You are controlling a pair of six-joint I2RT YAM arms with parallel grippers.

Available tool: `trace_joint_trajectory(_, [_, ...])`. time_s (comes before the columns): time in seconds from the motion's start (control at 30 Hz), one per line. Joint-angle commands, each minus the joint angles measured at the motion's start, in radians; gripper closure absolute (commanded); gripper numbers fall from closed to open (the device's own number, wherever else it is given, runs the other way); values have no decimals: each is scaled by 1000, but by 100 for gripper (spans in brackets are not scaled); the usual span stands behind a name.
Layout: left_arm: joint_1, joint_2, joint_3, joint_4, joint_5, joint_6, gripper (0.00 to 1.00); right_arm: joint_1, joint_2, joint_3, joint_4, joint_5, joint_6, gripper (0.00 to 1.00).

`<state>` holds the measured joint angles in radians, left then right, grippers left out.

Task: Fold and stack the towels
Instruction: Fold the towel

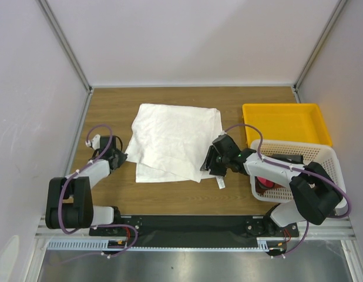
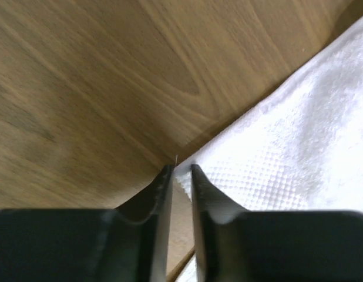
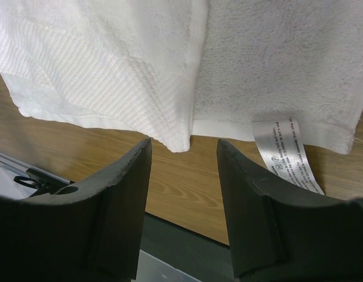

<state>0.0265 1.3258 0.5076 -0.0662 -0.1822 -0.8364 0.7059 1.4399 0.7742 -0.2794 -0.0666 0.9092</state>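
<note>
On table (image 1: 111, 106): large towel (image 1: 172, 141) centre; tray (image 1: 285, 111) far right, basket (image 1: 322, 154) before it, smaller towel (image 1: 265, 183) inside. Left gripper (image 1: 123, 157) at large towel's left edge, right gripper (image 1: 207, 167) at its near-right corner.

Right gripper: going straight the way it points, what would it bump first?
Probably the white towel: its folded corner sits right ahead of the right gripper, between the open fingers; depth is unclear.

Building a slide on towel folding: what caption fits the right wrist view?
Open right gripper poised at a folded corner of the white towel, tag beside it, over the wooden table.
</note>
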Motion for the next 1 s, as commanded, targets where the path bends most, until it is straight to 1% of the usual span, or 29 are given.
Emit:
trace_joint_trajectory(0.0, [12, 6, -1, -18, 24, 19, 80, 7, -39, -12, 12, 17, 34, 46])
trace_joint_trajectory(0.07, [12, -10, -10, -17, 15, 26, 87, 13, -36, -19, 14, 17, 46, 46])
trace_joint_trajectory(0.13, [12, -22, -17, -11, 4, 33, 91, 20, -35, -30, 22, 21, 57, 46])
trace_joint_trajectory(0.17, [12, -26, -23, -11, 4, 36, 97, 33, -36, -41, 26, 22, 62, 46])
trace_joint_trajectory(0.2, [12, -37, -27, -1, 7, 36, 100, 40, -36, -46, 34, 25, 74, 45])
trace_joint_trajectory(0.43, [12, -85, -63, 40, 10, 45, 100, 73, 0, -64, 71, 34, 111, 41])
trace_joint_trajectory(0.73, [12, -88, -69, 45, 9, 43, 99, 109, 31, -88, 118, 45, 165, 41])
trace_joint_trajectory(0.97, [12, -86, -67, 46, 15, 49, 100, 133, 60, -98, 157, 42, 197, 44])
